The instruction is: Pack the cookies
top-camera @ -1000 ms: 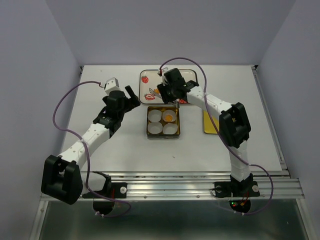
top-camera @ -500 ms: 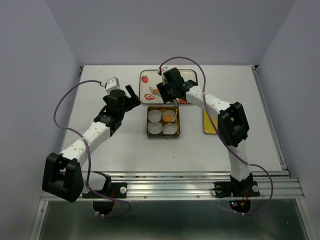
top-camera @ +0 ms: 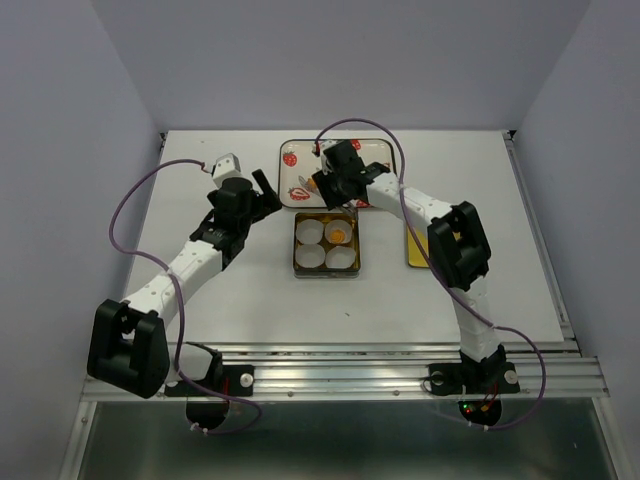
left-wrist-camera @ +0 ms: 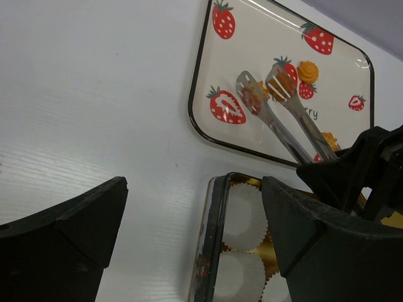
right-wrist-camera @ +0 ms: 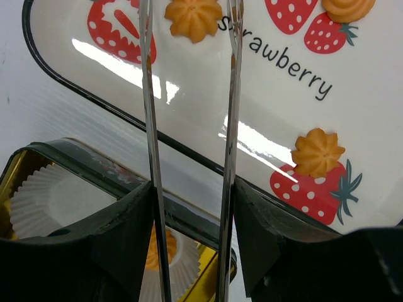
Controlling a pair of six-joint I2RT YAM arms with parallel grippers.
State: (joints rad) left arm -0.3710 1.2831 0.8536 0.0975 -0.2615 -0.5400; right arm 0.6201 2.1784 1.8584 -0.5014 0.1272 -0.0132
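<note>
The right tool (right-wrist-camera: 192,217), clamped on the tongs (right-wrist-camera: 149,113), should lower their spread tips squarely round the nearest cookie (right-wrist-camera: 193,17) on the tray (right-wrist-camera: 264,107), then squeeze gently; the left tool (left-wrist-camera: 192,214) gapes idle

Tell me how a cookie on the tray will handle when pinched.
The cookie looks small and ridged, so probably light and crumbly under the tongs. The tray is glossy, so it may slide when nudged.

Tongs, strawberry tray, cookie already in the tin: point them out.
tongs (left-wrist-camera: 249,95), left wrist view, left slotted head.
strawberry tray (left-wrist-camera: 252,50), left wrist view, bare surface.
cookie in the tin (top-camera: 340,234), top view, its centre.
</note>
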